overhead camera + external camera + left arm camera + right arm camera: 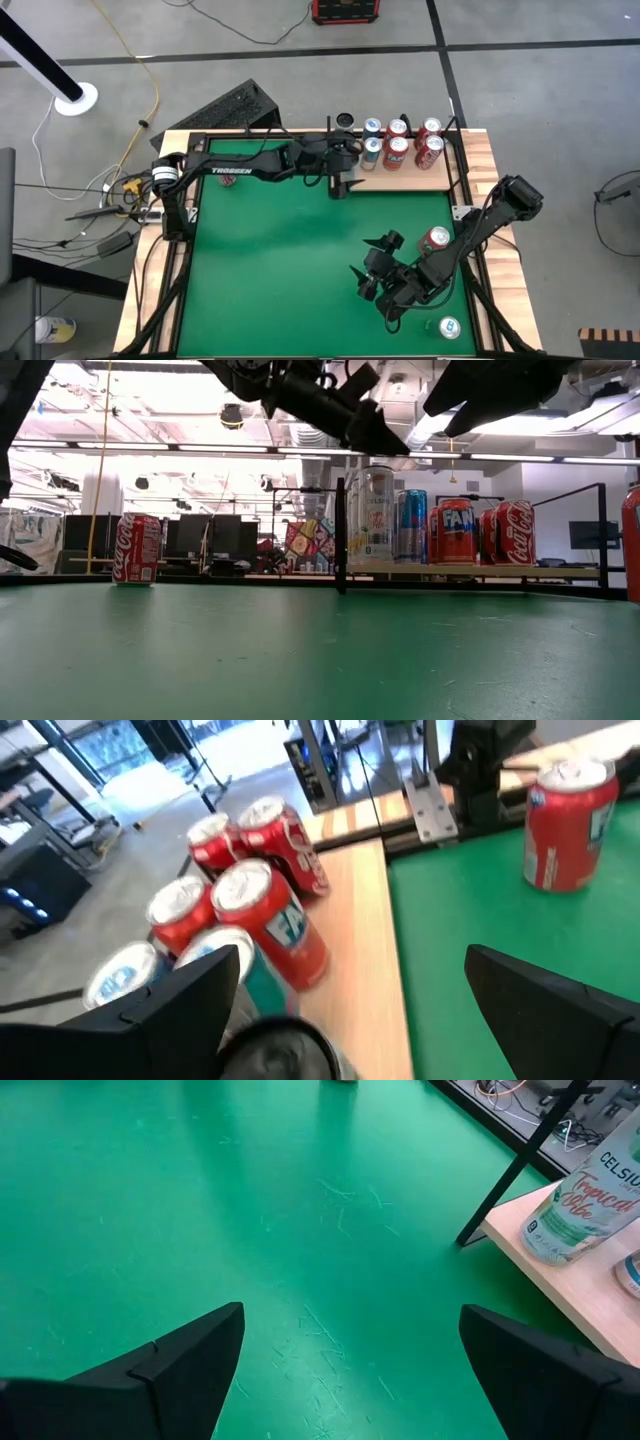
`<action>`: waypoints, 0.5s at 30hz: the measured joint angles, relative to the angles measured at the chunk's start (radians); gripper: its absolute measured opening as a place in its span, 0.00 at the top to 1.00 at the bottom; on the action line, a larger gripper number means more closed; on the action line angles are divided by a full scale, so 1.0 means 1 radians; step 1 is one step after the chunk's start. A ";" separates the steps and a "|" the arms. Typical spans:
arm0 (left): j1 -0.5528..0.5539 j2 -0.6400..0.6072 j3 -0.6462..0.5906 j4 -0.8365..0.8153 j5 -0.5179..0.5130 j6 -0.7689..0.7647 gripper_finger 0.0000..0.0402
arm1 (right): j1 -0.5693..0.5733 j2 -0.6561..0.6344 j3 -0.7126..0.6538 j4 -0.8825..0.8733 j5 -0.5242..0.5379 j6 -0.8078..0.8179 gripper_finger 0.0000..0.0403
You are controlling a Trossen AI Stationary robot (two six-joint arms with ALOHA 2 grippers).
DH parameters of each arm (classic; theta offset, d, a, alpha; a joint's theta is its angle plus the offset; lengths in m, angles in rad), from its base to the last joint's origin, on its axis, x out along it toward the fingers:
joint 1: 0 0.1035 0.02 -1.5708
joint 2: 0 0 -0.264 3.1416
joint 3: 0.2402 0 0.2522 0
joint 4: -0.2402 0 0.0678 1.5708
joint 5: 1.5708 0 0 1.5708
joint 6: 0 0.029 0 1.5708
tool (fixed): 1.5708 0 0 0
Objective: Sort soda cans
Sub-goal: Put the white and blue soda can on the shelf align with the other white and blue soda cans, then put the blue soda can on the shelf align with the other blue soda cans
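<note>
Soda cans: main cluster point(402, 145) upright on wooden shelf point(400, 178) along far edge of green table point(290, 270). Red cans, blue-silver cans and one pale, white-labelled can point(372, 518), packed touching or just beside one another. From low view: pale can at left end of row, blue can point(411, 525) next, blue-and-white-labelled red can point(455, 531) and further red cans point(512, 532) beyond.

Left gripper point(340, 160): hovering above shelf at near-left end of cluster, fingers spread wide, nothing between them. Through left wrist view: one finger by the nearest silver-topped cans, the other over green mat; blue-topped can point(120, 975) just beside one finger, red cans fanned out ahead; contact not discernible.

Single red can point(434, 240) upright on green surface near right edge, well apart from cluster, just beside forearm of right arm; also seen from left wrist view point(568, 825), beyond left fingers.

Single red can point(136, 548) upright at far-left side of table, apart from shelf, mostly hidden under left arm in high view.

Single can point(449, 327) with blue-silver top at near-right corner, by table rim.

Right gripper point(372, 272): well above near-right part of green surface, fingers fully apart, empty. Right wrist view: bare green mat between fingers point(170, 1365); pale can point(585, 1205) on shelf corner farther off, well clear of them.
</note>
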 joint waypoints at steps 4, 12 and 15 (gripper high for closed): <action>-0.007 -0.008 0.039 -0.025 0.000 0.000 0.07 | 0.000 0.000 0.000 0.000 0.000 0.000 0.02; -0.064 -0.182 0.120 -0.235 -0.016 0.008 0.07 | -0.002 0.000 0.000 0.009 0.000 0.018 0.02; -0.095 -0.294 0.121 -0.370 -0.083 0.005 0.07 | -0.007 0.000 0.000 0.007 0.000 0.033 0.02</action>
